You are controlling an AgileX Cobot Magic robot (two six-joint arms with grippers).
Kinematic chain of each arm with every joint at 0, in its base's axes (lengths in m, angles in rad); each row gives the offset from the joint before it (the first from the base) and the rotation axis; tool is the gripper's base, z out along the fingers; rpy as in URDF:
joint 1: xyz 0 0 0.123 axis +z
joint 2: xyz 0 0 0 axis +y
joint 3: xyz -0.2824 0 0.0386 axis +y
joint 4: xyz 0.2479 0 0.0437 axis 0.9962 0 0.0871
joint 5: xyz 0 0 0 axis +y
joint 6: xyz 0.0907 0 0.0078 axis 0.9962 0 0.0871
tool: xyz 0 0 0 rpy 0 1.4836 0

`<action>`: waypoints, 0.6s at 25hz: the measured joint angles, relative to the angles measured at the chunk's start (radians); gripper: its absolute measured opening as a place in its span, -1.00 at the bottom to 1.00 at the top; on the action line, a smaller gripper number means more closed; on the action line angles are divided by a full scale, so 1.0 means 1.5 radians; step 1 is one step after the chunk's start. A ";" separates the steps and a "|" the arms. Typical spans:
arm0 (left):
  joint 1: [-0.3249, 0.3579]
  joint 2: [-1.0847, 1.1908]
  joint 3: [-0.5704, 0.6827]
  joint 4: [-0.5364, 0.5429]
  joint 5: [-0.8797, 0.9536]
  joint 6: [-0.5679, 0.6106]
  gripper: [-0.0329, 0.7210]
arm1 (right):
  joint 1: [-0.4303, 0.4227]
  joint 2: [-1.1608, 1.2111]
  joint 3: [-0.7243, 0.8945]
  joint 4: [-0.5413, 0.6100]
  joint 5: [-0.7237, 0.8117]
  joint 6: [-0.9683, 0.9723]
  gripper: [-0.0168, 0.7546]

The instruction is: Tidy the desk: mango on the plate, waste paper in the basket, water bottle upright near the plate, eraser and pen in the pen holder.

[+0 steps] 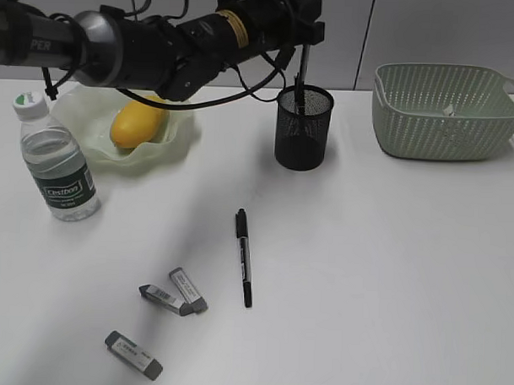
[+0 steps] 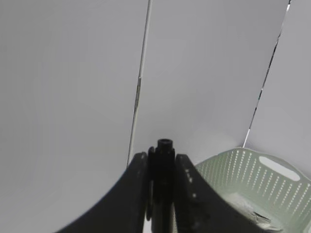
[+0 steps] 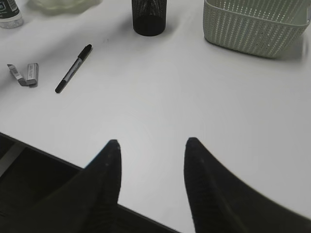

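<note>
Over the pen holder: your left gripper clamps a pen upright.
Your right gripper hangs released above the near desk edge.

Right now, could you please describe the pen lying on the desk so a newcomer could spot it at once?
Start at the black mesh pen holder at the back of the white desk. Come toward the front edge: the pen lies flat there, alone. It is long, thin and black, unlike the short grey erasers to its left.
</note>
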 joint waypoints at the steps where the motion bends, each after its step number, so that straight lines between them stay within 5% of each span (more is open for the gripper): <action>1: 0.000 0.006 0.000 0.000 -0.002 0.000 -0.62 | 0.000 0.000 0.000 0.000 0.000 0.000 -0.05; 10: -0.001 0.005 0.000 0.000 0.036 0.000 0.11 | 0.000 0.000 0.000 0.000 -0.001 0.000 -0.05; 15: -0.009 -0.100 0.001 -0.001 0.308 0.000 0.19 | 0.000 0.000 0.000 0.000 -0.001 0.000 -0.05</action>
